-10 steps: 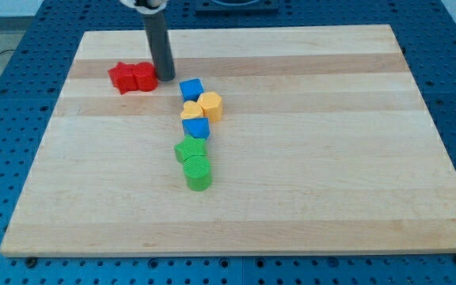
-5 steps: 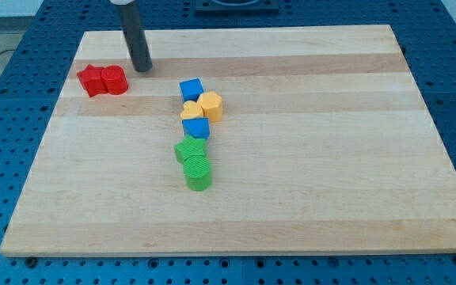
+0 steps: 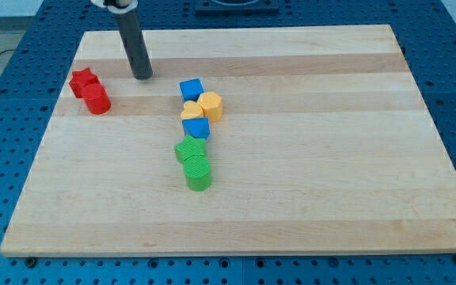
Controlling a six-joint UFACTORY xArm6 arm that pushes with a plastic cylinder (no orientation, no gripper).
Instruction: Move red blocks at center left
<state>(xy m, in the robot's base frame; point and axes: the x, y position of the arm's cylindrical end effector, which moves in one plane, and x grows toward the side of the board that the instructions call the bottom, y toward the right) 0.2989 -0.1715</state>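
Two red blocks lie together near the board's left edge, toward the view's top: a star-like red block (image 3: 83,81) and a red cylinder (image 3: 97,100) just below and right of it, touching. My tip (image 3: 142,76) is on the board to the right of them, a clear gap apart and touching no block. The rod rises from it to the view's top.
A cluster sits near the board's middle: a blue cube (image 3: 191,89), a yellow heart (image 3: 190,110), a yellow hexagon block (image 3: 210,105), a second blue block (image 3: 196,127), a green star-like block (image 3: 189,150) and a green cylinder (image 3: 199,172). The wooden board (image 3: 331,158) lies on a blue perforated table.
The two red blocks slid left and slightly down, and the pair turned from side by side to a diagonal. My tip moved left, then drew back right and lost contact with them.
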